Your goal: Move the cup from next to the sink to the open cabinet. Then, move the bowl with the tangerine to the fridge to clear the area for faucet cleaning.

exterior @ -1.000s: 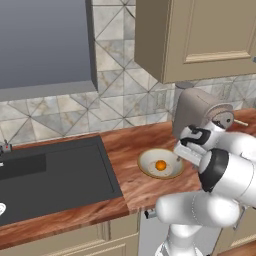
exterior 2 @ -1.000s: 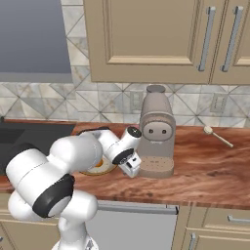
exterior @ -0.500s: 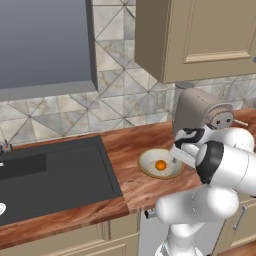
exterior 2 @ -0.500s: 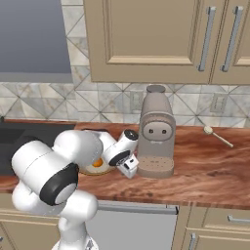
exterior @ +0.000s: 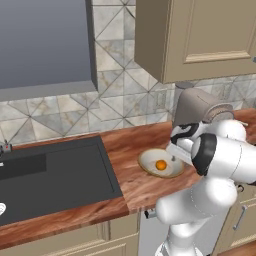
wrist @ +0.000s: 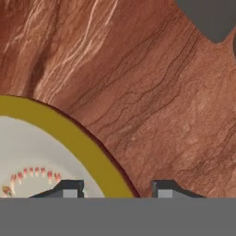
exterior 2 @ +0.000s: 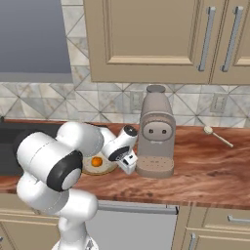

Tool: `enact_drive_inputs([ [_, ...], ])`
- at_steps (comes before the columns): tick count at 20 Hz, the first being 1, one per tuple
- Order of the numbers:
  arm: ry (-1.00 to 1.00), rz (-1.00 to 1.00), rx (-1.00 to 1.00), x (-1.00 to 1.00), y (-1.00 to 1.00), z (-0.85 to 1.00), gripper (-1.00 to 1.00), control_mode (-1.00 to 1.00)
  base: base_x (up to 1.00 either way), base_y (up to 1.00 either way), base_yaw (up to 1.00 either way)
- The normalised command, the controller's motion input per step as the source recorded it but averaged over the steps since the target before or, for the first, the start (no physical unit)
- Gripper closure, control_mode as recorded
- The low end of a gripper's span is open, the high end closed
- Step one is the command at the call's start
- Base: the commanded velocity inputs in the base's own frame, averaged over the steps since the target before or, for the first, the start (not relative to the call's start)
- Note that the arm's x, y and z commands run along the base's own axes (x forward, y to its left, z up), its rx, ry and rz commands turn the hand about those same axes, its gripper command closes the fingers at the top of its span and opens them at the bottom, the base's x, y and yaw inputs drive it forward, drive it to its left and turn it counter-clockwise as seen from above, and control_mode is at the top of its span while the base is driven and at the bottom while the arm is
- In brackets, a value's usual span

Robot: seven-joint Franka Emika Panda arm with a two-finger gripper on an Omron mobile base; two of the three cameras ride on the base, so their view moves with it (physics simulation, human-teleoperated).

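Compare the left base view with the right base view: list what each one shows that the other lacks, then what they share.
Left base view alone: the black sink set into the counter, most of its basin in sight.

Right base view alone: a wooden spoon lying on the counter at the far right, and a wall outlet.

Both: the bowl with the tangerine in it, the coffee machine beside it, and the hand down at the bowl's rim.

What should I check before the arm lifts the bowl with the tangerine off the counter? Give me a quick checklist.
1. Pincer straddles the bowl rim, one tip inside, one outside: ok.
2. Pincer closed firmly on the rim: not yet.
3. Tangerine sits inside the bowl: ok.
4. Bowl rests flat on the counter: ok.
5. Coffee machine stands close beside the hand; clearance for the lift: cannot tell.
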Motion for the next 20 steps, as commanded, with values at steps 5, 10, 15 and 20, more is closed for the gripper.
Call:
enact_drive_inputs([
  [5,-0.08,0.00,0.00,-0.17,0.00,0.11,1.00,-1.00,0.00,0.00,0.00],
  [10,-0.27,-0.03,0.00,-0.34,0.00,0.84,1.00,-1.00,0.00,0.00,0.00],
  [15,-0.27,-0.10,0.00,-0.36,0.00,1.00,1.00,-1.00,0.00,0.00,0.00],
  [20,-0.22,-0.13,0.04,-0.49,0.00,1.00,1.00,-1.00,0.00,0.00,0.00],
])
